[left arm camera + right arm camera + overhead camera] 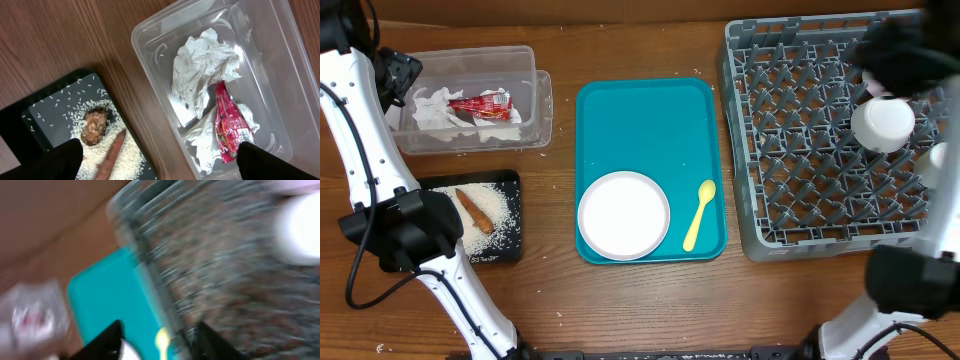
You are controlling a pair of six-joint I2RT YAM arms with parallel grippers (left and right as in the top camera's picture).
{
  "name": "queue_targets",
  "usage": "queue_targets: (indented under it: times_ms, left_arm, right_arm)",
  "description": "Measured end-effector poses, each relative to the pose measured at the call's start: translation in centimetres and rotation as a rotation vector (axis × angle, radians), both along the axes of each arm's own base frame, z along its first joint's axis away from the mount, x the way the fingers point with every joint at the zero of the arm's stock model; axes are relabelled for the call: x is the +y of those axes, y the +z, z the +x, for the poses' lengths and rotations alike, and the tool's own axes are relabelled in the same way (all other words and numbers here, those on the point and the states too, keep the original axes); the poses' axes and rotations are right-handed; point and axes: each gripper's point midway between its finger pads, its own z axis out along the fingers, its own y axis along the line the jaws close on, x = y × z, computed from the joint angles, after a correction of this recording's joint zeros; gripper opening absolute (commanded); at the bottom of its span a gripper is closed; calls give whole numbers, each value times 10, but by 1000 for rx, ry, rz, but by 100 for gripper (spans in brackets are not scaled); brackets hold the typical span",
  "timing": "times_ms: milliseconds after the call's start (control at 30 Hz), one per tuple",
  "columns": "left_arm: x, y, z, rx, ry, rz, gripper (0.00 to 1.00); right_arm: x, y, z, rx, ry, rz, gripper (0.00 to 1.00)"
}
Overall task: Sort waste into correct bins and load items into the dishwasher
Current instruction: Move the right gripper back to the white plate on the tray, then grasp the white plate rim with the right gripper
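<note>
Overhead view of a wooden tabletop (pixel 650 310). At the far left corner sits a clear tub (pixel 545 100) holding crumpled napkins (pixel 202 60) and a red wrapper (pixel 227 125). Nearer along the left edge is a black tray (pixel 507 250) with rice (pixel 498 205), a brown stick (pixel 472 208) and a brown lump (pixel 94 127). In the centre a teal tray (pixel 640 120) carries a plate (pixel 623 214) with a yellow spoon (pixel 699 213) just beside it. A grey rack (pixel 800 150) fills the right edge, with a white cup (pixel 882 122) in its far right part.

The left gripper (pixel 162 167) hangs over the gap between tub and black tray, fingers spread wide and empty. The right gripper (pixel 160 345), badly blurred, is above the rack, fingers apart and holding nothing.
</note>
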Motion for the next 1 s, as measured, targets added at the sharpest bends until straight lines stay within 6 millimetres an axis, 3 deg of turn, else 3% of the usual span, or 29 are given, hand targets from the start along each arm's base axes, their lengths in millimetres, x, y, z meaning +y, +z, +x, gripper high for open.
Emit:
queue_targets:
  times_ms: [33,67,233,367,433,567,667,900,1000]
  left_arm:
    - [0,0,0,0,0,0,100]
    - [0,0,0,0,0,0,100]
    - [0,0,0,0,0,0,100]
    - [0,0,0,0,0,0,100]
    - [0,0,0,0,0,0,100]
    - [0,0,0,0,0,0,100]
    - [0,0,0,0,0,0,100]
    - [0,0,0,0,0,0,100]
    - [0,0,0,0,0,0,100]
  right_arm:
    - [33,-2,0,-5,86,-11,98]
    - [49,-3,-1,-6,127,-12,100]
    - [174,-30,-15,-11,419,-18,100]
    - [245,-70,-28,34,550,-18,100]
    - [265,-98,-35,88,588,-50,100]
    - [277,-152,-41,178,605,-196,100]
    - [269,-182,-41,236,621,-296,90]
    - [238,-231,-55,417,690,-437,76]
    - [234,-251,-64,491,734,-447,68]
